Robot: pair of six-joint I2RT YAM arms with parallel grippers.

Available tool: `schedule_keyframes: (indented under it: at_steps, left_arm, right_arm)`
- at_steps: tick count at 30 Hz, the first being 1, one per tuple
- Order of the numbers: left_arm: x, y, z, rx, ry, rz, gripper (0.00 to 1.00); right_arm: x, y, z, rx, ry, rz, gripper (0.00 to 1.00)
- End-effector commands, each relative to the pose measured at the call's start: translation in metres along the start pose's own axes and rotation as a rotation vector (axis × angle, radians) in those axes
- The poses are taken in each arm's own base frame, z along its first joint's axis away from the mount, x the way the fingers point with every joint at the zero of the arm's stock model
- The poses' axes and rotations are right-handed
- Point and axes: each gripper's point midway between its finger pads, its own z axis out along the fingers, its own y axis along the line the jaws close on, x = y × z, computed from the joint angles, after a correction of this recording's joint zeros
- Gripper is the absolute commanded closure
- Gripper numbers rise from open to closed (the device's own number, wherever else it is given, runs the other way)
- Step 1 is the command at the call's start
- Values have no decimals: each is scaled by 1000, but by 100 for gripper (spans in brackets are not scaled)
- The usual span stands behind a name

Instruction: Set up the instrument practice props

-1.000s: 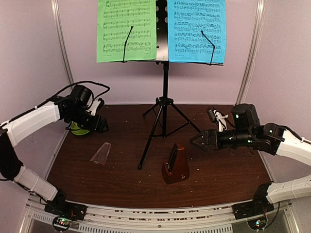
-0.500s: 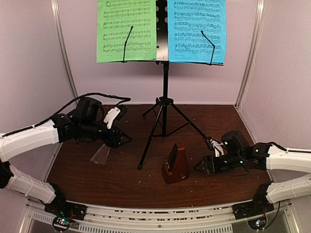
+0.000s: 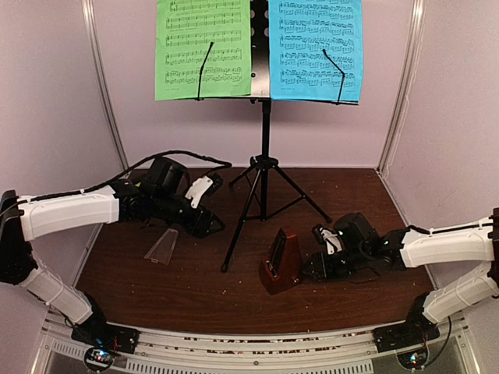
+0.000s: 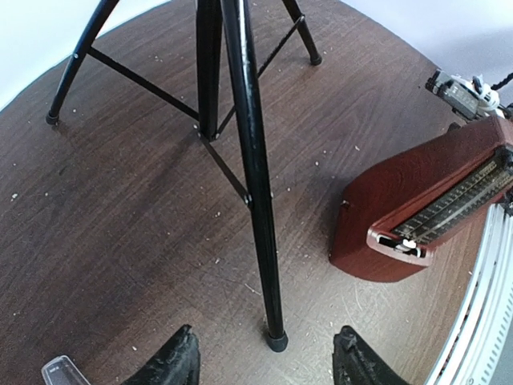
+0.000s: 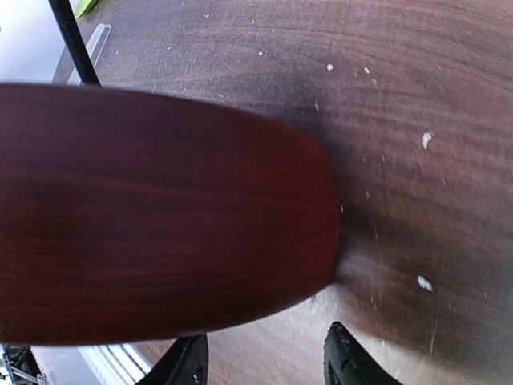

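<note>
You're on a dark wood desk (image 3: pixel 195 288) flecked with pale crumbs, with lilac walls on 3 sides. The black music stand (image 3: pixel 265 148) stands mid-back, carrying the green sheet (image 3: pixel 203 47) and the blue sheet (image 3: pixel 316 47). The metronome (image 3: pixel 281 261) sits near the front edge, and its clear cover (image 3: pixel 162 245) lies flat to the left. Your left fingers (image 4: pixel 180 362) are parted and empty, with 1 stand foot just ahead of the gap. Your right fingers (image 5: pixel 346 361) are parted close beside the metronome; I cannot tell whether they touch it. Bare desk lies toward the back right corner.
</note>
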Motion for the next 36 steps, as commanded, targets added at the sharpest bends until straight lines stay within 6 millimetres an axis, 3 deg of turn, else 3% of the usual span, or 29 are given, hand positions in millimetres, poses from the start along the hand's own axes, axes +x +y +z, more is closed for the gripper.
schedule_keyframes:
  at_steps: [1, 12, 19, 25, 31, 36]
  left_arm:
    - [-19, -7, 3, 23, -47, 62, 42]
    - [-22, -25, 29, 26, 2, 157, 42]
    - [-26, -30, 47, -11, 33, 181, 51]
    - [-22, -45, 68, -31, 72, 196, 58]
    - [-14, -49, 87, -68, 100, 170, 61]
    - [-15, -66, 96, -33, 92, 182, 62]
  right_arm:
    - [-30, 12, 6, -12, -82, -8, 52]
    - [-49, -1, 10, 81, -104, 4, 61]
    - [-56, -10, 8, 126, -114, 10, 65]
    - [-69, -3, 8, 111, -125, 2, 65]
    - [-72, 0, 10, 109, -114, -16, 66]
    - [-73, -1, 10, 107, -108, -26, 66]
